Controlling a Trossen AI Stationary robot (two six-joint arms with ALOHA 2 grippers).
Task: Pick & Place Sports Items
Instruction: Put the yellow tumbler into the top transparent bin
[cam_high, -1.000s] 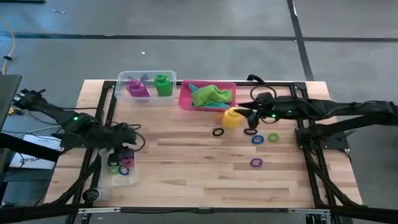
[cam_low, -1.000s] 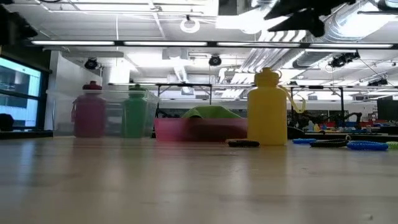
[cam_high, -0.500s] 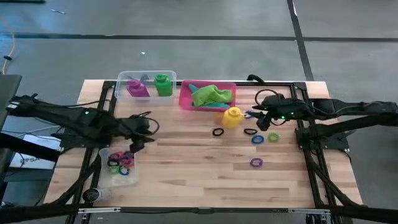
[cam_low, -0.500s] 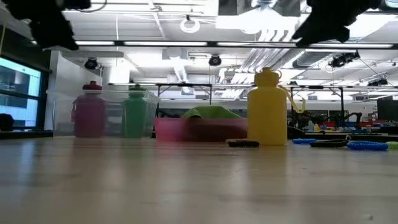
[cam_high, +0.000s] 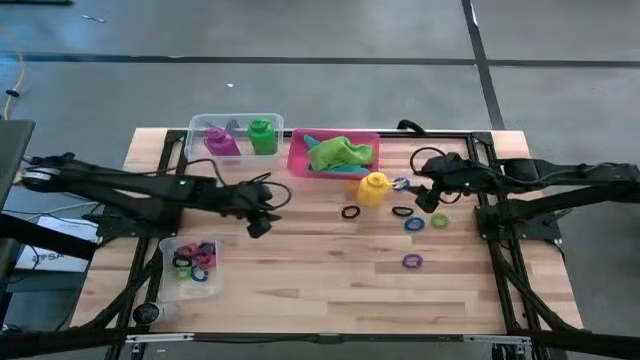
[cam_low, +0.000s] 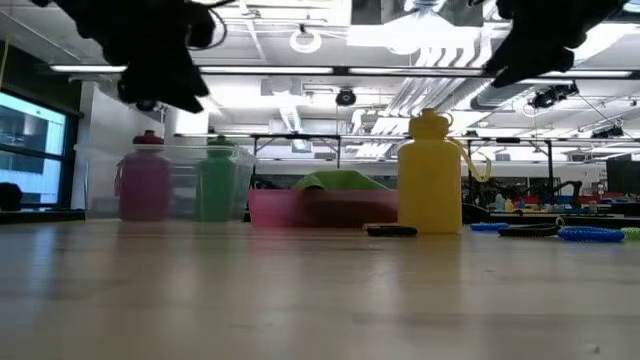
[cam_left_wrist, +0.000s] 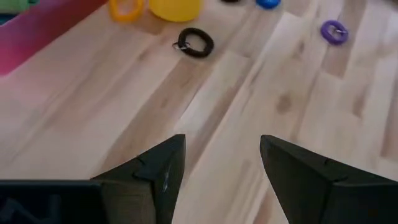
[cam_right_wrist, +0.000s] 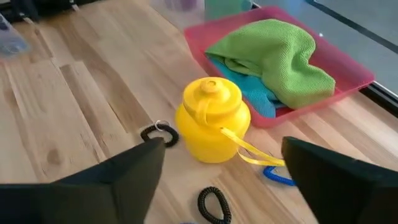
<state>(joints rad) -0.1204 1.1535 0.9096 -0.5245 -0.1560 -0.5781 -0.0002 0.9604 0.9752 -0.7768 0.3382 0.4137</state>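
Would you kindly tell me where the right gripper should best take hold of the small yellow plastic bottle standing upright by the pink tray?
Probably the round body of the yellow plastic bottle, from the right gripper's own side with open jaws spanning it. It stands upright and apart from the pink tray; the narrow cap and loose yellow strap offer a poorer hold.

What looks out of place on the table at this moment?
The yellow bottle stands alone on the bare wood beside the pink tray, while the purple bottle and green bottle sit in a clear tub.
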